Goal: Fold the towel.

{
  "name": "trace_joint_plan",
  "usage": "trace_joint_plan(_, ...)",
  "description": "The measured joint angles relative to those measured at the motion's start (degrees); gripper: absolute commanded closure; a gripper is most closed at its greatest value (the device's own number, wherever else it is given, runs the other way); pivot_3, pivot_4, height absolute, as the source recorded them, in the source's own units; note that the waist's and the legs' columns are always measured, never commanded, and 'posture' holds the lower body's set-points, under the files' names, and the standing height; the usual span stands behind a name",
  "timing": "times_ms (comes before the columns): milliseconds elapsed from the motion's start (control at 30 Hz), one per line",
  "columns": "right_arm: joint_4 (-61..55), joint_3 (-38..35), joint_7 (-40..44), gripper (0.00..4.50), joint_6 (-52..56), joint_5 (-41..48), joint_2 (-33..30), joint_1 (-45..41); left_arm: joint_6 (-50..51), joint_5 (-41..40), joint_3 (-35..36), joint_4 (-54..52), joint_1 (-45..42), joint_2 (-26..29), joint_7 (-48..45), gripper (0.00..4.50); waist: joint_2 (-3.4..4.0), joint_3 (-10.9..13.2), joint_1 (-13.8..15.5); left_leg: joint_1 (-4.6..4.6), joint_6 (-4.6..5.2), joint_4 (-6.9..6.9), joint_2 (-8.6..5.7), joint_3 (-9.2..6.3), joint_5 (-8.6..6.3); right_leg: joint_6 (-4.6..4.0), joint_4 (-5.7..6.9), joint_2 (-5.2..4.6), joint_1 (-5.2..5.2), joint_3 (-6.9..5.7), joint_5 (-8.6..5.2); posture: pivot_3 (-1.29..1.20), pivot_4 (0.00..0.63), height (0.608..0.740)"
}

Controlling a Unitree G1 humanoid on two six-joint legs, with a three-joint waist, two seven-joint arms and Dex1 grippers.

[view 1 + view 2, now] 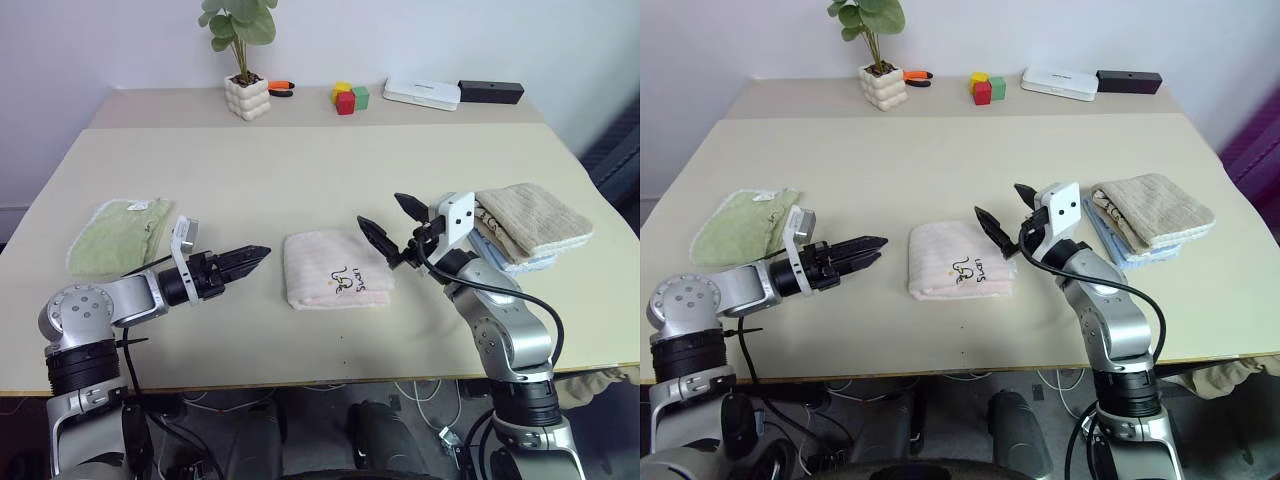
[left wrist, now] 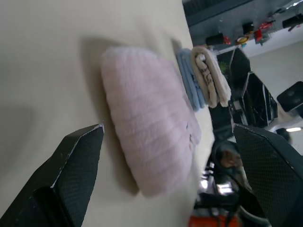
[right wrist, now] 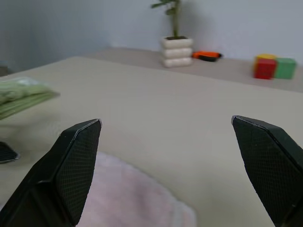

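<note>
The towel [image 1: 335, 270] lies folded into a small pale pink rectangle at the middle of the table's near half, with a dark embroidered drawing on top. My left gripper [image 1: 258, 258] hovers just left of it, pointing at its left edge, open and empty. In the left wrist view the towel [image 2: 147, 137] sits between and beyond the spread fingers, untouched. My right gripper [image 1: 383, 215] is raised above the towel's right edge, open, holding nothing. The right wrist view looks over the towel [image 3: 137, 203], which lies below the fingers.
A light green cloth [image 1: 120, 232] lies at the left. A tan towel folded with a blue one [image 1: 530, 225] sits at the right, close to my right arm. Along the back stand a potted plant [image 1: 247, 97], coloured blocks [image 1: 350, 97], a white box [image 1: 422, 93] and a black box [image 1: 490, 92].
</note>
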Motion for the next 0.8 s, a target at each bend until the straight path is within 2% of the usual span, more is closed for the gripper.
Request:
trace_joint_plan(133,-0.08,1.41,0.07,0.0,0.21,0.12,0.22,0.1,4.28,-1.7,1.73,6.99,-2.51,-1.0,1.22,0.05,0.0,0.0,-0.2,-0.01,0.0,-0.04,0.0,0.0,0.0,0.02,0.01,0.01,-0.04,0.0,0.01,0.0,0.15,0.74)
trace_joint_plan(333,-0.21,1.88,-0.1,0.0,0.21,0.04,0.21,0.77,5.28,-4.97,-1.49,11.2,-3.58,-1.34,2.68,0.05,0.0,0.0,-0.03,-0.02,-0.01,-0.02,0.0,0.0,0.0,0.01,0.04,-0.02,-0.05,0.0,0.01,0.0,0.15,0.74)
trace_joint_plan(800,-0.37,2.67,-0.73,0.0,0.22,-0.05,0.21,1.09,5.22,-0.3,-3.98,15.83,-8.01,-4.13,3.63,0.05,0.0,0.0,0.0,0.0,-0.01,-0.03,-0.03,0.0,0.0,0.02,0.04,-0.03,-0.03,0.0,0.01,0.0,0.15,0.74)
